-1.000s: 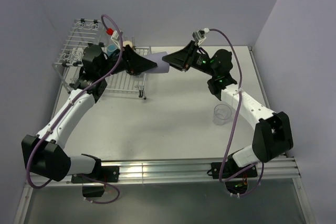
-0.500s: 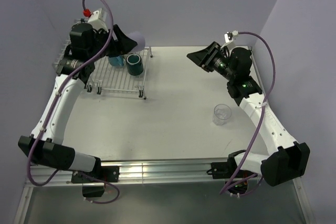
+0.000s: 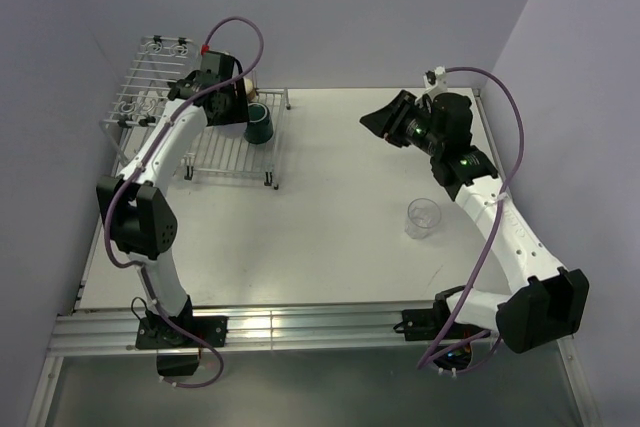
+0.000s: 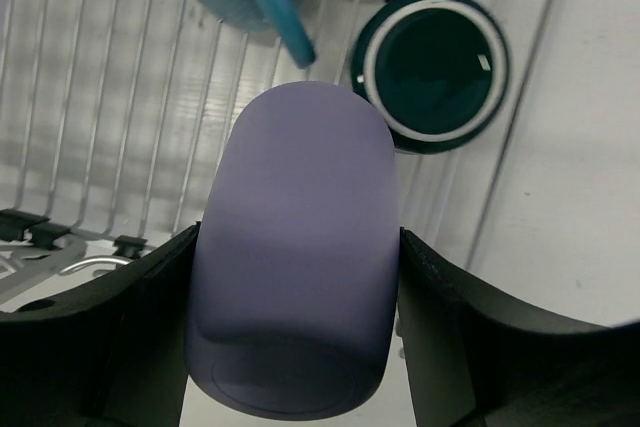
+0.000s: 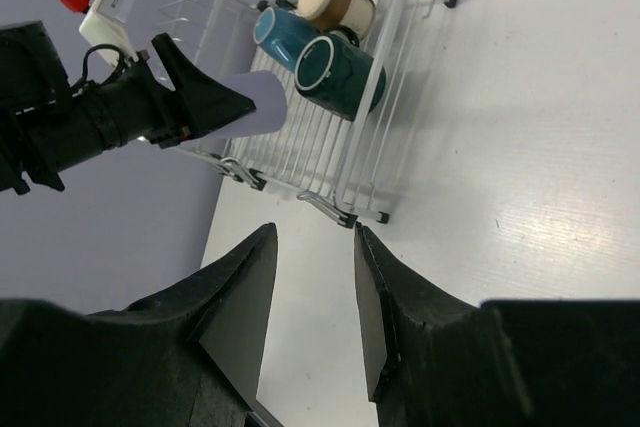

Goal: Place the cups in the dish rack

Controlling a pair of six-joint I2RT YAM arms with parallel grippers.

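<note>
Two cups are not yet set in the dish rack point(image 3: 150, 82). The lavender tumbler point(image 4: 295, 197) is pinched across its smooth side wall by your left gripper point(image 4: 295, 292), above the slatted grid at upper left of the top view. The clear tumbler point(image 3: 423, 217) stands upright on the table point(image 3: 330, 237), right of centre. Your right gripper point(image 5: 312, 317) hangs part-open, holding nothing. Both tumblers look light, stiff and slick. The clear one may be glass, which is hard to tell, so take it mid-wall and gently.

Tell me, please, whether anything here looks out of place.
Only the clear tumbler: it stands alone on the right side of the table, far from the dish rack. Nothing looks spilled or damaged.
</note>
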